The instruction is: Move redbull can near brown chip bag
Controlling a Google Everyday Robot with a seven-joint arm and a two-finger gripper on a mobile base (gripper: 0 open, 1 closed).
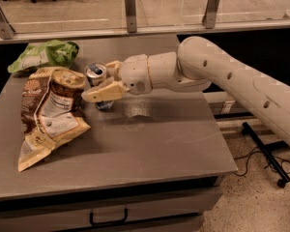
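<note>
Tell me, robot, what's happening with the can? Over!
Gripper opening around redbull can, rear left of table. Can right beside brown chip bag. Nothing between them; green bag behind.
</note>
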